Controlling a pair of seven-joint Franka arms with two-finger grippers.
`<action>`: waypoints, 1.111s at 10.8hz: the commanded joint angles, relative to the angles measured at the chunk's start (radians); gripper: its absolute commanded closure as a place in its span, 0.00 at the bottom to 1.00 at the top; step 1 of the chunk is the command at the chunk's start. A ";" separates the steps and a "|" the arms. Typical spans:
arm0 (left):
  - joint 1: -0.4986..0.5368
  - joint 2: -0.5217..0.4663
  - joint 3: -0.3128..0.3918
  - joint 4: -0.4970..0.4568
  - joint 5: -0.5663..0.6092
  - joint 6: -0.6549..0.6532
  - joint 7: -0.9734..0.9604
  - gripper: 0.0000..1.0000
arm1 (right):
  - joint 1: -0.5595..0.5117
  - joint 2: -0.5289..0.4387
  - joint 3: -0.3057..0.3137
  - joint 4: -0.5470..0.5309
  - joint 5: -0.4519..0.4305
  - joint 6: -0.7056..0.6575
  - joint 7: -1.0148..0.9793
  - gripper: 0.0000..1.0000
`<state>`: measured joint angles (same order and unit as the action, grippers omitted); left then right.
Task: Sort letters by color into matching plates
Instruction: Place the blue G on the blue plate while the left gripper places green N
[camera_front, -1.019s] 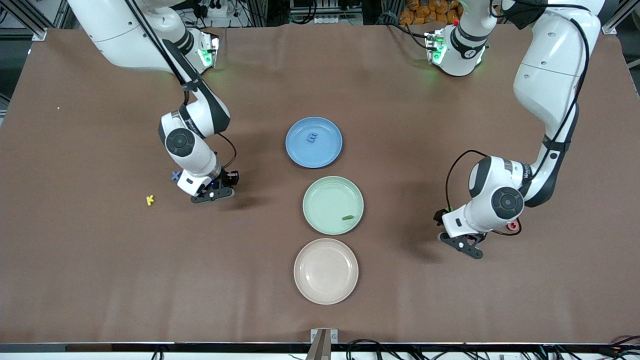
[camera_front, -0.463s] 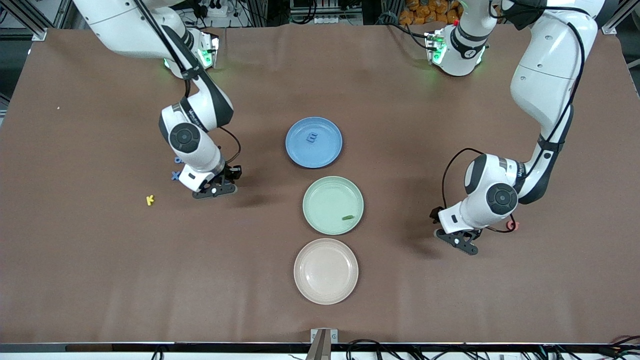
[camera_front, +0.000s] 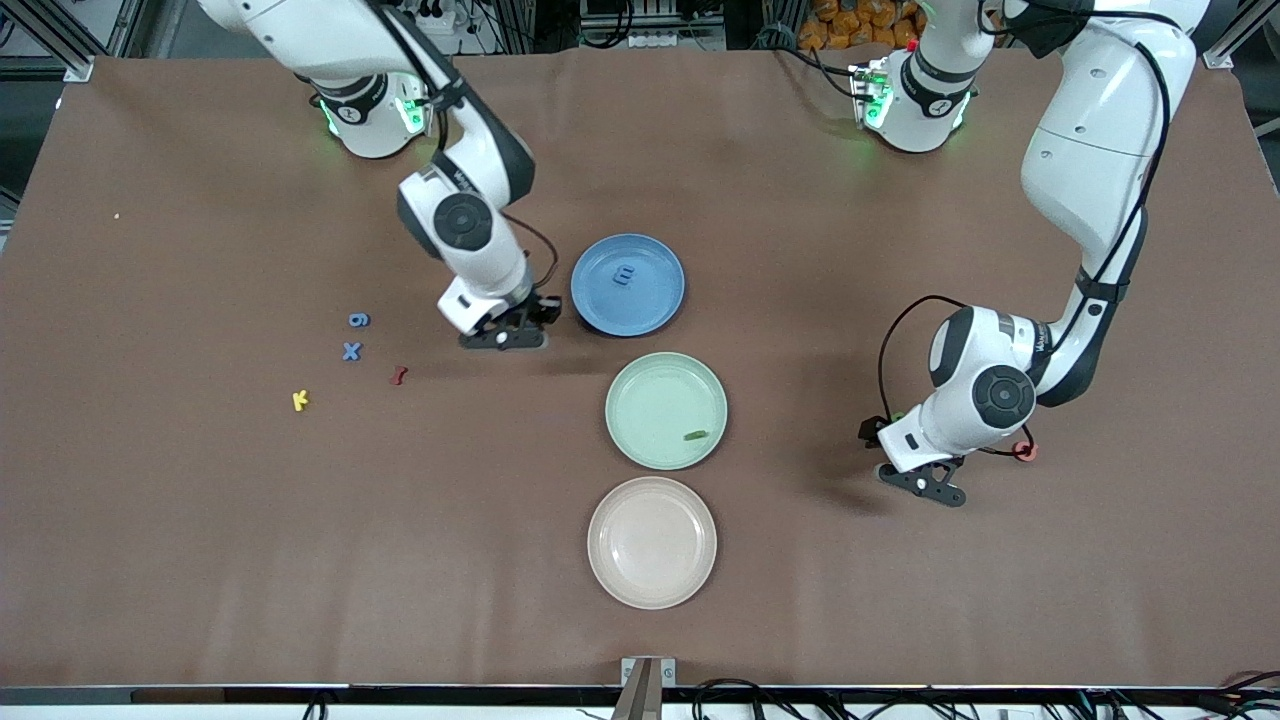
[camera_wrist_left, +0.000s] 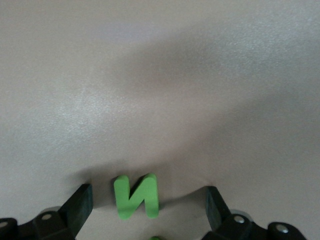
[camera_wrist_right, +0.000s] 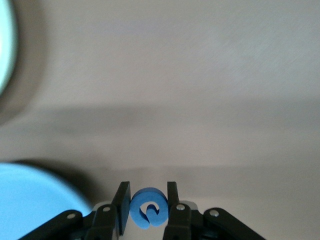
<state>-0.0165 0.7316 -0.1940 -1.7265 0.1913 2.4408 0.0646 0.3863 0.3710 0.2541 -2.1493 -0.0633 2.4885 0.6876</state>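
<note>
The right gripper (camera_wrist_right: 145, 207) pinched a light, squashy blue foam letter (camera_wrist_right: 148, 209) by its flat edges, while the left gripper (camera_wrist_left: 147, 207) gaped around a green foam N (camera_wrist_left: 136, 196) on the tabletop (camera_wrist_left: 160, 75).

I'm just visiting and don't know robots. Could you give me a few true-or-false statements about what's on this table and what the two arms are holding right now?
1. The right tool grips a blue letter. True.
2. The left tool has closed on the green letter. False: its fingers stand apart, one on either side of the letter, not touching it.
3. The beige plate holds two letters. False: nothing lies in it.
4. The green plate has one small green piece in it. True.
5. The blue plate is the nearest to the front camera. False: the beige plate is.
</note>
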 joint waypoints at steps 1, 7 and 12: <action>0.007 -0.029 0.007 -0.019 0.019 -0.009 -0.015 0.00 | 0.084 -0.017 0.014 0.006 0.077 -0.014 0.133 1.00; 0.010 -0.032 0.005 -0.018 0.017 -0.008 -0.072 1.00 | 0.186 0.005 0.037 0.011 0.083 0.007 0.293 0.84; -0.043 -0.069 -0.007 0.031 0.002 -0.022 -0.224 1.00 | 0.163 -0.024 0.036 0.022 0.080 -0.006 0.271 0.32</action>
<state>-0.0163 0.6960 -0.2019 -1.7105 0.1934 2.4358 -0.0568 0.5697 0.3748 0.2845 -2.1352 0.0038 2.4954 0.9689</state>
